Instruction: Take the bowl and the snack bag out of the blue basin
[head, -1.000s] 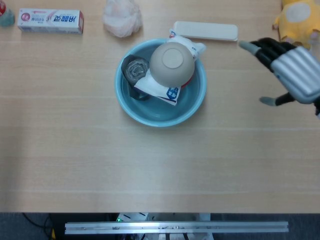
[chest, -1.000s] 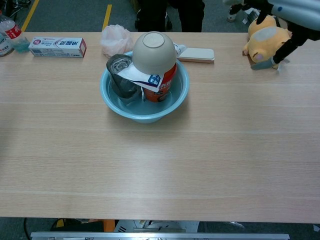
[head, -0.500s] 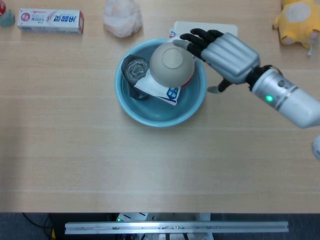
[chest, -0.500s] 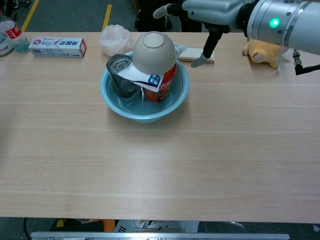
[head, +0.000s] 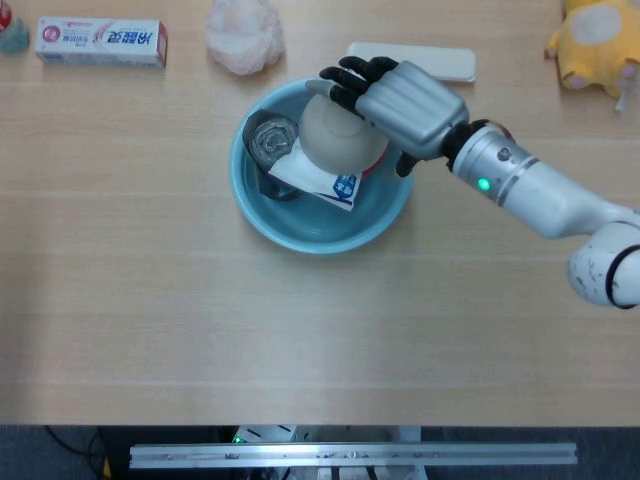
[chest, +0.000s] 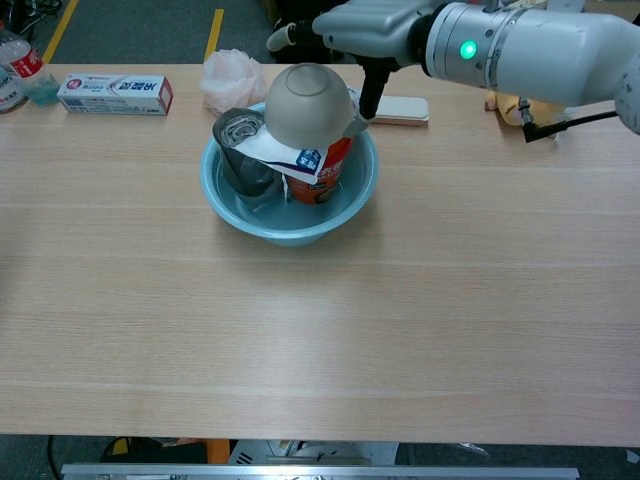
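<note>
The blue basin (head: 322, 230) sat on the desk (head: 300, 330) and serves here as the landmark. Inside it, the bowl (head: 338, 130) lay upside down, its base upward, resting on the snack bag (head: 322, 178), which leaned across the basin's middle with its white, red and blue print showing below the bowl's rim. In the chest view the bowl (chest: 305, 103) rose well above the basin's rim (chest: 290, 235), propped on the bag (chest: 315, 165). A crumpled silvery-grey pouch (head: 270, 140) stood in the basin's left part, just beside the bowl.

The right robot hand (head: 395, 100) hung over the far right edge of the basin, palm down above the bowl. Its dark fingers (head: 345, 78) were spread and reached over the bowl's far side, while the thumb came down at the bowl's right side, near the basin rim. The chest view showed the thumb (chest: 368, 95) just beside the bowl; whether any finger actually touched the bowl cannot be told. The hand held nothing and its fingers were wide. The left robot hand appeared in neither view.

Beyond the basin lay a flat white case (head: 415, 60), partly under the hand, and a bunched white plastic bag (head: 243, 35). Far left of the basin was a toothpaste box (head: 100, 42); far right, a yellow plush toy (head: 590, 40).
</note>
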